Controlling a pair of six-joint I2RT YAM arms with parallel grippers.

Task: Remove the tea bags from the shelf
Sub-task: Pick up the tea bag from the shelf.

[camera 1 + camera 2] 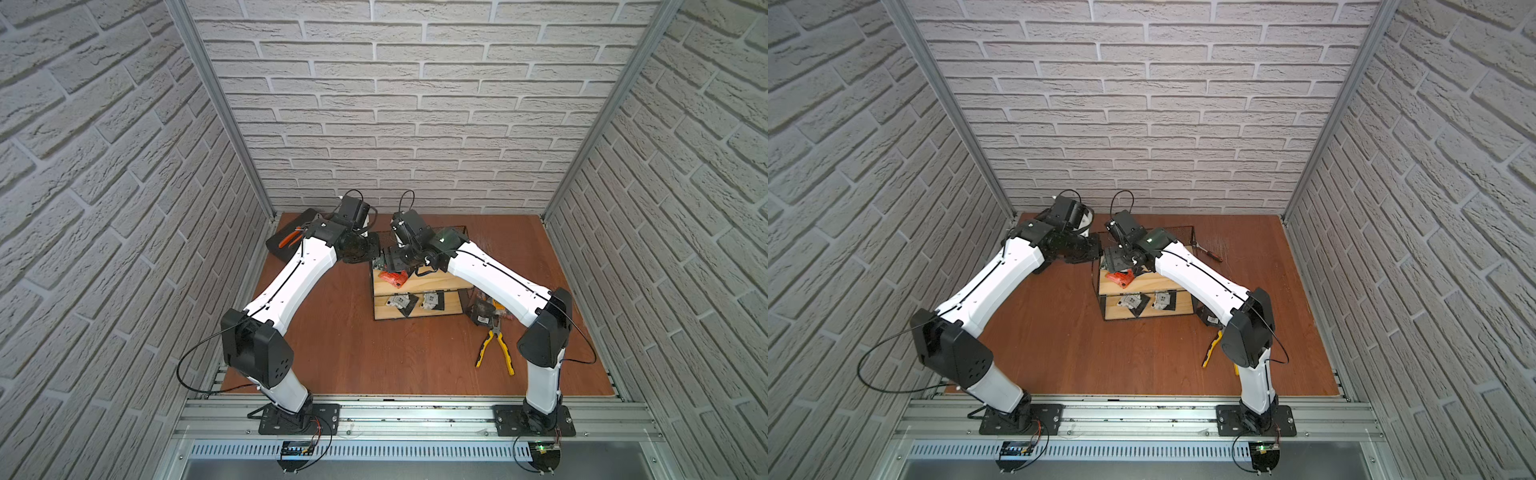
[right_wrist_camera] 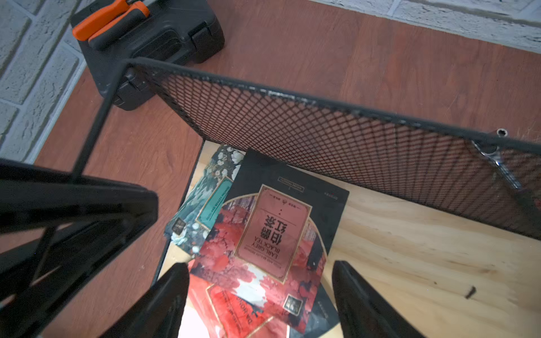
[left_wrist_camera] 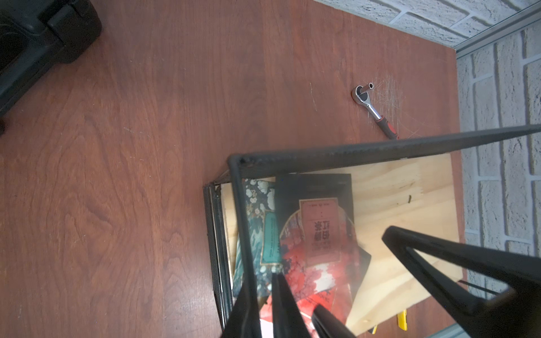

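Above the shelf's (image 2: 322,131) top board, your right gripper (image 2: 260,264) hung with jaws wide apart, flanking the near end of the Earl Grey black tea sachet (image 2: 272,222). That sachet lay on a green sachet (image 2: 205,202) and a red sachet (image 2: 234,310) in the corner. Your left gripper (image 3: 262,281) had its fingers nearly together at the side rail; whether it pinched the rail could not be told. The step in hand was picking the top sachet. The next move likely called for descending, nipping one raised edge, and lifting clear of the mesh. Two white-grey sachets (image 1: 401,300) lay on the lower board.
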